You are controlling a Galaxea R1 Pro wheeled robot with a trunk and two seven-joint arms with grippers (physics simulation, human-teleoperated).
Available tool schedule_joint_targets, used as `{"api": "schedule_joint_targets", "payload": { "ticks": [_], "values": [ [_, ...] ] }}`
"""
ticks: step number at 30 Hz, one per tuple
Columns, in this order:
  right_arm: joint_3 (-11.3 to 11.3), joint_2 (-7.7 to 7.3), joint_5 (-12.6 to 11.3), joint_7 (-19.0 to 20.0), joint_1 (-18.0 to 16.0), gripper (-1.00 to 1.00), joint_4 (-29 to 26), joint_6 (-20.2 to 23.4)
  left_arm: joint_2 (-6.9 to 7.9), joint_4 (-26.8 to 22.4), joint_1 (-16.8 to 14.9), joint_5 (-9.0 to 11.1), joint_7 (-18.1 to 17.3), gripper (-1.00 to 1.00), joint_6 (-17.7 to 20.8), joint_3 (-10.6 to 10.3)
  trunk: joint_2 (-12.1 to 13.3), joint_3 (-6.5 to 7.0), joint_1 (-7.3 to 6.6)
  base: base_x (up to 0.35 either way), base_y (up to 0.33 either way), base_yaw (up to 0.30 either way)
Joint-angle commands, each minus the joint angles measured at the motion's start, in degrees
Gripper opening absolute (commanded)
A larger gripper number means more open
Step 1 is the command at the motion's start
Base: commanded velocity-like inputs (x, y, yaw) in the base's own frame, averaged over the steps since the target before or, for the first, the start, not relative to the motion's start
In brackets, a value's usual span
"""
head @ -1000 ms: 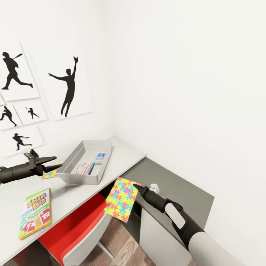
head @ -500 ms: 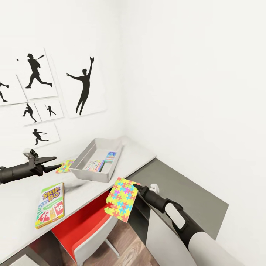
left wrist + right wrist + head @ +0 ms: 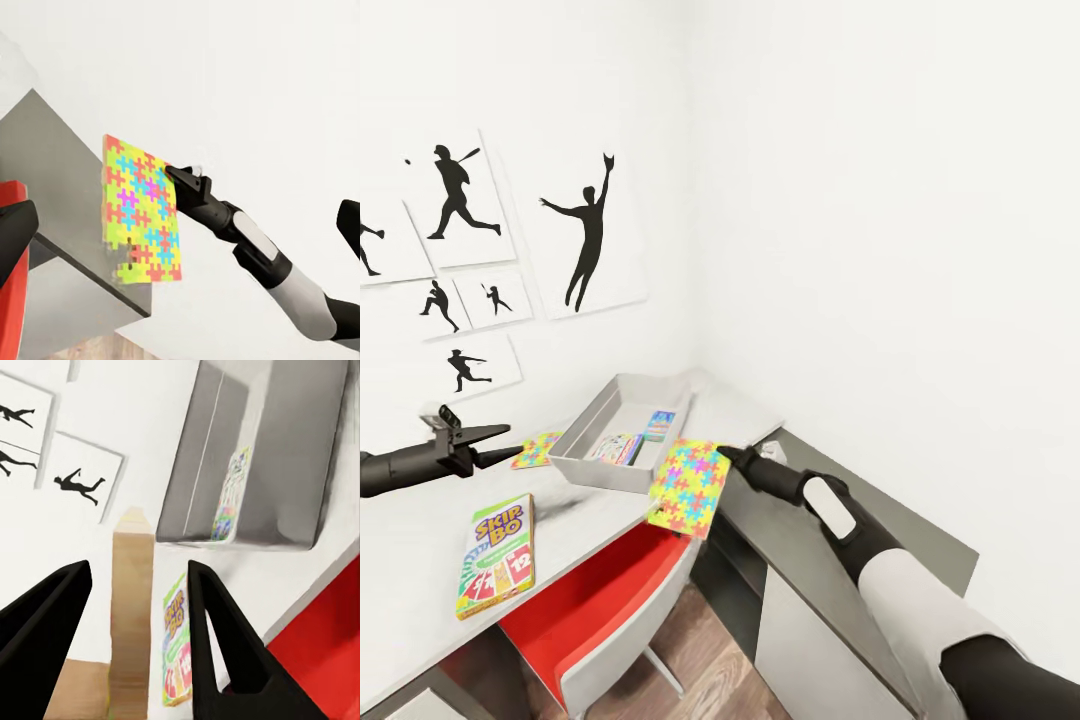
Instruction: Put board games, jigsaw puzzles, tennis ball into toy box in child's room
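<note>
- The right gripper is pinching one jigsaw puzzle by its right edge, jaws closed down on the thin panel, and is holding it in the air over the near edge of the table, just near and right of the toy box.
- In the left wrist view that puzzle is hanging nearly upright from the right gripper, in front of the low dark grey cabinet.
- The left gripper is hovering over the left part of the table with its jaws apart and nothing between them.
- The second jigsaw puzzle is lying flat on the table, just left of the toy box, beyond the left gripper's tips.
- The toy box is sitting at the far end of the table by the wall corner, with colourful game boxes lying flat inside.
- The SKIP BO board game is lying flat on the near left of the table, well apart from the box.
- A red chair is standing under the table edge.
- Baseball-player prints are hanging on the left wall.
</note>
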Motion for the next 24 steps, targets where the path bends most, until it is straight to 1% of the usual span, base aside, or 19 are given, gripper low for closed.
{"api": "schedule_joint_targets", "payload": {
  "ticks": [1,2,3,5,8,11,14,24],
  "values": [
    [-1.28,0.06,-0.32,-3.62,-1.98,-1.00,0.10,1.56,0.13,0.03,-0.05,0.01,-0.24,1.00,0.61,-0.08,-0.12,-0.14,0.04,0.000,0.000,0.000],
    [-2.28,0.12,-0.38,-5.94,-3.19,-1.00,0.14,2.18,0.17,0.04,-0.05,0.01,-0.24,1.00,0.61,-0.08,-0.12,-0.14,0.04,0.000,0.000,0.000],
    [-2.78,0.15,-0.40,-7.04,-3.76,-1.00,0.16,2.43,0.19,0.04,-0.05,0.01,-0.24,1.00,0.61,-0.08,-0.12,-0.14,0.04,0.000,0.000,0.000],
    [-4.43,0.25,-0.55,-10.81,-5.23,-1.00,0.17,2.99,0.22,0.08,-0.05,0.01,-0.24,1.00,0.61,-0.08,-0.12,-0.14,0.04,0.004,0.000,0.000],
    [-5.51,0.55,-0.48,-13.17,-5.90,-1.00,-0.09,3.05,0.25,0.13,-0.05,0.01,-0.24,1.00,0.61,-0.08,-0.12,-0.14,0.04,0.087,0.012,0.000],
    [-5.86,0.69,-0.41,-13.79,-5.93,-1.00,-0.09,2.77,0.31,0.14,-0.05,0.01,-0.24,1.00,0.61,-0.08,-0.12,-0.14,0.04,0.098,0.032,0.013],
    [-5.85,0.76,-0.24,-13.94,-5.88,-1.00,-0.11,2.63,0.32,0.14,-0.05,0.01,-0.24,1.00,0.61,-0.08,-0.12,-0.10,0.04,0.030,0.010,0.156],
    [-5.83,0.79,-0.23,-14.01,-5.86,-1.00,-0.12,1.35,0.33,0.14,-0.05,0.01,-0.24,1.00,0.61,-0.08,-0.12,-0.05,0.04,0.004,0.001,0.268]
  ]
}}
